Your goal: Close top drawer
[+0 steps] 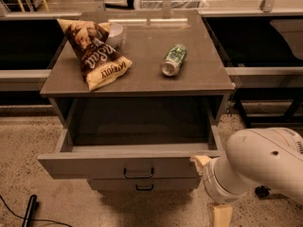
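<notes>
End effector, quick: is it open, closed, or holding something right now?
End effector: open. It is at the right end of the top drawer front panel, plainly visible.

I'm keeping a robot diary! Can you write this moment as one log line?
wide grey top drawer: partly open | white arm's gripper: at its front right corner | step: closing not finished
</notes>
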Controlling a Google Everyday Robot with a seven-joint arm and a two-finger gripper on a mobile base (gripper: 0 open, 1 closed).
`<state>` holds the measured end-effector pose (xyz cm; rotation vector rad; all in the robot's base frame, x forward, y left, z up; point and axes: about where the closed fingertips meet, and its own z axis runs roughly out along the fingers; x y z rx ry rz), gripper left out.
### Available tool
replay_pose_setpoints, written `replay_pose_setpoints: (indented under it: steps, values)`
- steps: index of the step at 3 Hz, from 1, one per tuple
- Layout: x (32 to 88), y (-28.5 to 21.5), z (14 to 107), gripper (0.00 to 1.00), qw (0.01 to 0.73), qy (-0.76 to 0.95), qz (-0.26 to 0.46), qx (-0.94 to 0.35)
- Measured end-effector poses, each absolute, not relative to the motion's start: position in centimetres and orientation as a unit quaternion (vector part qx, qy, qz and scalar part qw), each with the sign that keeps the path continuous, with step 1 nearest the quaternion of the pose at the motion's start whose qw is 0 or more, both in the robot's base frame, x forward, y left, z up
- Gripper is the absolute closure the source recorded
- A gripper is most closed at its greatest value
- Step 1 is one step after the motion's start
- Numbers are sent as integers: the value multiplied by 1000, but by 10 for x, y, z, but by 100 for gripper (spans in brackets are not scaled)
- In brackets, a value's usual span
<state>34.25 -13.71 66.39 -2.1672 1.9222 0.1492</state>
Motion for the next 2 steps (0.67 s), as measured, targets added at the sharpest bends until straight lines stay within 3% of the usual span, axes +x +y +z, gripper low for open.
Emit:
replay_pose_setpoints:
  steps: [1, 2]
  values:
    - [342, -137, 664, 0, 120, 658, 51, -742]
    - [336, -129, 668, 18, 134, 627, 41, -767]
